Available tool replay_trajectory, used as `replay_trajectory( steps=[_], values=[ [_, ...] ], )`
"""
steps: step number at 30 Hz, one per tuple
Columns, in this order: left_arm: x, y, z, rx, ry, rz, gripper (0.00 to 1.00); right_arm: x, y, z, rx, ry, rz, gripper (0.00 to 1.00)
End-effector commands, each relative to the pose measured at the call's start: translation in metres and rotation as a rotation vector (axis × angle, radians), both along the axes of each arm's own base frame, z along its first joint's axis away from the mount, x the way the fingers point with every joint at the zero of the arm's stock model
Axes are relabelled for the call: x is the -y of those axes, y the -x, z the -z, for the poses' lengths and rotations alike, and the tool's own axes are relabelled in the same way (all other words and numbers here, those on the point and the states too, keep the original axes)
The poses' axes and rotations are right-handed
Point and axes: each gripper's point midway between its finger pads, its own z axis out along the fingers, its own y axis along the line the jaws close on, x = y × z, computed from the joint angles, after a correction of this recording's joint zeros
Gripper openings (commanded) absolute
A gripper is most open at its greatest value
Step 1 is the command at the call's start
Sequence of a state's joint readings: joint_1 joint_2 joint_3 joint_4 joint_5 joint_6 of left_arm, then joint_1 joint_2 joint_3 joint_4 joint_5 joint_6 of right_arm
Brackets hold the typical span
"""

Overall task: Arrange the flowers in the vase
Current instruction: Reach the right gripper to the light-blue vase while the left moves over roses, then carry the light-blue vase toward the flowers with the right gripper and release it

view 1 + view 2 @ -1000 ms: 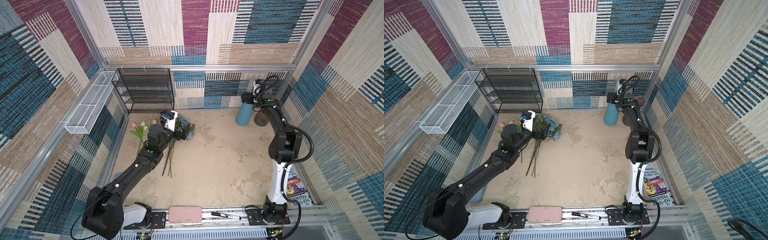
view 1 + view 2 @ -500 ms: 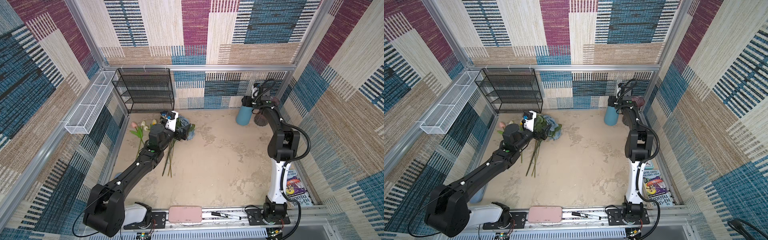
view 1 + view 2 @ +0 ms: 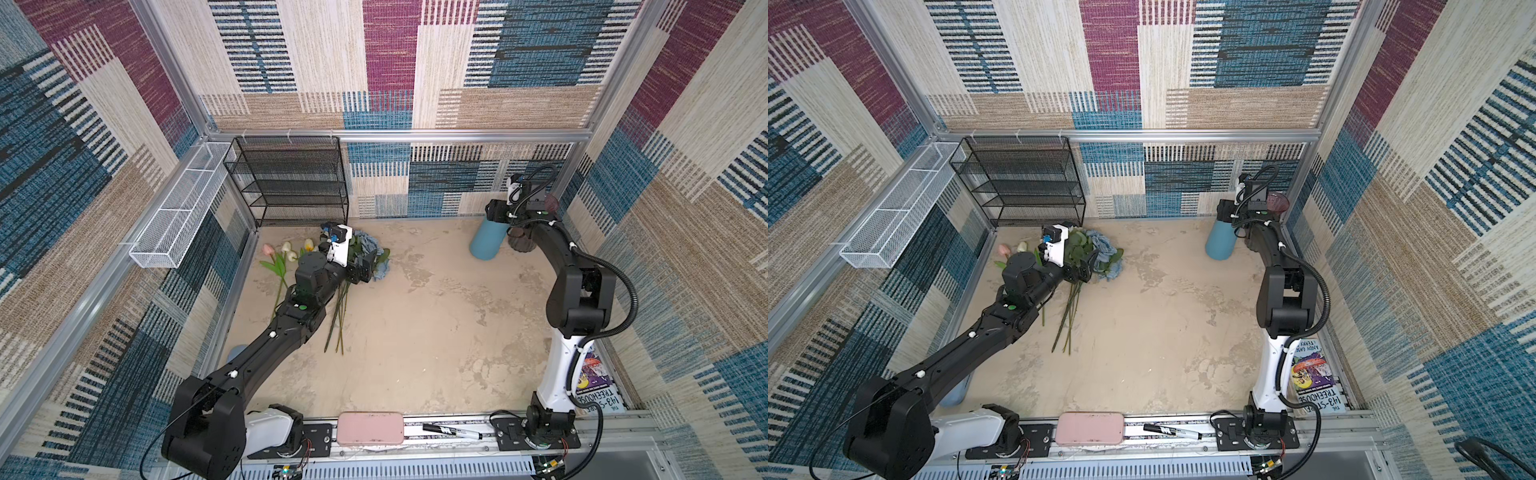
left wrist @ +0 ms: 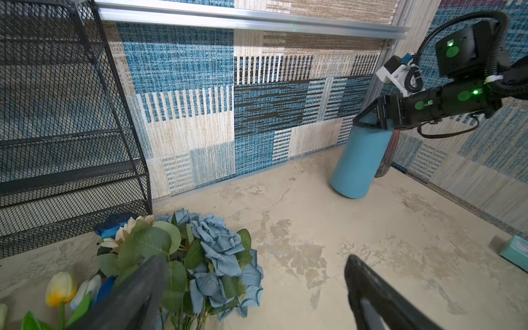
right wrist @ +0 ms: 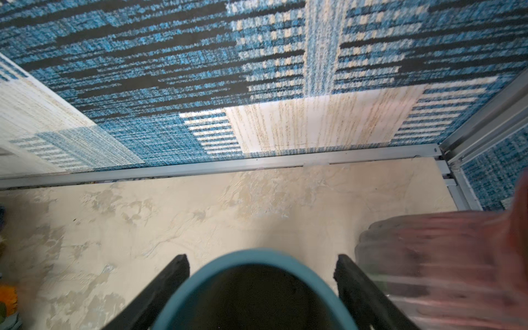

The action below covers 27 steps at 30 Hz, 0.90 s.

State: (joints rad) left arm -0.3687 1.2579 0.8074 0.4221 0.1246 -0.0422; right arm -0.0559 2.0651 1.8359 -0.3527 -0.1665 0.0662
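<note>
Left gripper (image 4: 256, 258) wide apart, hovering high over the flowers (image 4: 217, 251) lying on the table (image 3: 415, 332) by the black rack (image 3: 291, 183). Right gripper (image 5: 263, 257) clamped on the blue vase (image 3: 486, 245) rim, well apart from flowers.

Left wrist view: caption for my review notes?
Open left gripper high over the flowers on the table; beyond, the right gripper straddles the top of the blue vase.
</note>
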Motion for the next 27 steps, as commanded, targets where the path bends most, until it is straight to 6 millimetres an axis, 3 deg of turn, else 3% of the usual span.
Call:
replay_trajectory(
  steps=[1, 3, 7, 13, 19, 27],
  values=[
    [-0.005, 0.000, -0.004, 0.007, 0.032, -0.030, 1.00, -0.014, -0.003, -0.047, 0.159, -0.036, -0.039, 0.36],
    [-0.006, 0.000, -0.003, 0.005, 0.032, -0.032, 1.00, -0.024, 0.006, -0.051, 0.177, -0.026, -0.056, 0.35],
    [-0.013, 0.002, 0.000, -0.007, 0.046, -0.067, 0.99, -0.069, 0.033, -0.066, 0.238, 0.021, -0.139, 0.34],
    [-0.034, 0.012, 0.016, -0.048, 0.046, -0.170, 0.97, -0.179, 0.084, -0.081, 0.343, 0.042, -0.364, 0.32],
    [-0.055, 0.019, 0.042, -0.108, 0.016, -0.270, 0.94, -0.266, 0.121, -0.073, 0.405, 0.044, -0.558, 0.31],
    [-0.058, 0.027, 0.069, -0.175, 0.006, -0.274, 0.94, -0.307, 0.132, -0.049, 0.355, 0.076, -0.674, 0.32]
  ],
)
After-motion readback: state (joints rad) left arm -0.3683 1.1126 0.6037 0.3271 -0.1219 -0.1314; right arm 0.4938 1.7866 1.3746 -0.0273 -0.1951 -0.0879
